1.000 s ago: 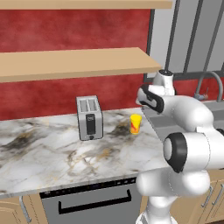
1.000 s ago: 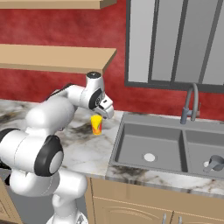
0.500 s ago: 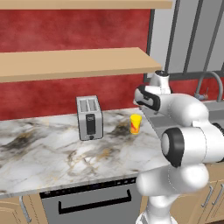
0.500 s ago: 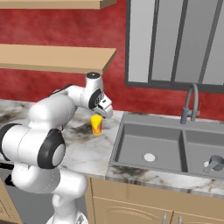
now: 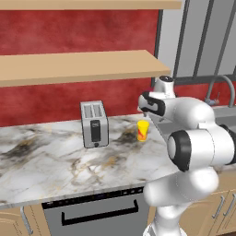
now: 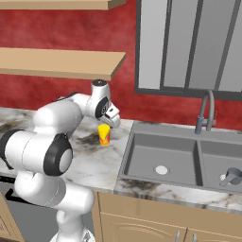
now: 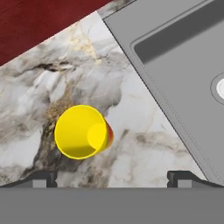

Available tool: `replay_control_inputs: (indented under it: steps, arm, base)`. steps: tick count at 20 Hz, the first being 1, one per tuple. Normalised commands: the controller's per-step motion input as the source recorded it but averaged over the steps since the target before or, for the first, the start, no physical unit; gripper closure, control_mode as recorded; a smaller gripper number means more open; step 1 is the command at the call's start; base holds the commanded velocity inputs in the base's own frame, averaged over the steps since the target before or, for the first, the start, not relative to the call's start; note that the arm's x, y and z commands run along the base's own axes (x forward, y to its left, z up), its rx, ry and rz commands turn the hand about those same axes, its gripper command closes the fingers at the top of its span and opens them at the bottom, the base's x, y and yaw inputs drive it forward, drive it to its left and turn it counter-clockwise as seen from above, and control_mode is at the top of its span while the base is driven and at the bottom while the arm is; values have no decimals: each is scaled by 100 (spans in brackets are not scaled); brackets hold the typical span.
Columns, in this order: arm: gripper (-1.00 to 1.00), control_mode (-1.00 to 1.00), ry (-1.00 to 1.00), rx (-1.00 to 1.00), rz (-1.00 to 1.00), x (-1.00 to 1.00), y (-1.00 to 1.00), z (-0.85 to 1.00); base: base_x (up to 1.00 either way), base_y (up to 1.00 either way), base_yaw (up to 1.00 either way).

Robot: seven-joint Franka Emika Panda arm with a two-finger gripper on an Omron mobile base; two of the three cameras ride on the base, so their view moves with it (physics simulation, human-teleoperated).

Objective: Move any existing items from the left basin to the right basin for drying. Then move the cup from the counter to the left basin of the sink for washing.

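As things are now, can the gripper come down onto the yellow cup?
Probably yes. The open gripper hovers above the cup, which stands upright on bare counter, slightly off-centre, with nothing between them.

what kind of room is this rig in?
A kitchen, rendered rather than real. A grey double-basin sink with an arched tap is set in a marble counter, a silver toaster stands on the counter, and a dishwasher front sits below it.
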Motion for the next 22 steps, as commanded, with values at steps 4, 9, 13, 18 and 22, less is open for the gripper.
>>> replay_control_inputs:
  steps: [4, 9, 13, 18, 22]
  arm:
    - [-100, -100, 0, 0, 0, 17, 1, -12]
    - [-100, -100, 0, 0, 0, 17, 0, -10]
    - [-100, -100, 1, 0, 0, 16, 0, -11]
    - [-100, -100, 1, 0, 0, 15, 0, -8]
    - [-100, -100, 2, 0, 0, 14, 0, -9]
  base:
    - [0, 0, 0]
    - [0, 0, 0]
    - [0, 0, 0]
    - [0, 0, 0]
    - [0, 0, 0]
